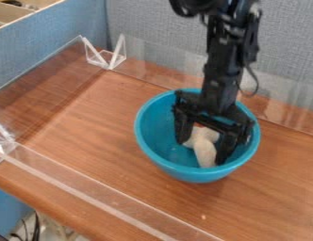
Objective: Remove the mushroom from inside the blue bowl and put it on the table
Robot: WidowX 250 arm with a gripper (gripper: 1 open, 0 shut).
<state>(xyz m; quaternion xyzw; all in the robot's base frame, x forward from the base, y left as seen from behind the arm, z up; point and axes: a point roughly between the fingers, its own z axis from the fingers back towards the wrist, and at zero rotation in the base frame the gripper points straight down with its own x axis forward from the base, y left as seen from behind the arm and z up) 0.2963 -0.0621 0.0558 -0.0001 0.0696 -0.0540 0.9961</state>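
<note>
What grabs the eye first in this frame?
The teal-blue bowl, right of centre on the wooden table, with the black gripper plunged straight down into it. Its jaws stand open on either side of the cream mushroom lying in the bowl; whether they touch it cannot be told. Clear acrylic walls line the table's edges.

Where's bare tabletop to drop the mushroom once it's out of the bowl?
Bare table left of the blue bowl, out to the acrylic wall, and in front of it along the near wall. Crowded: the bowl itself, with the open gripper straddling the mushroom, and the narrow strip behind it.
</note>
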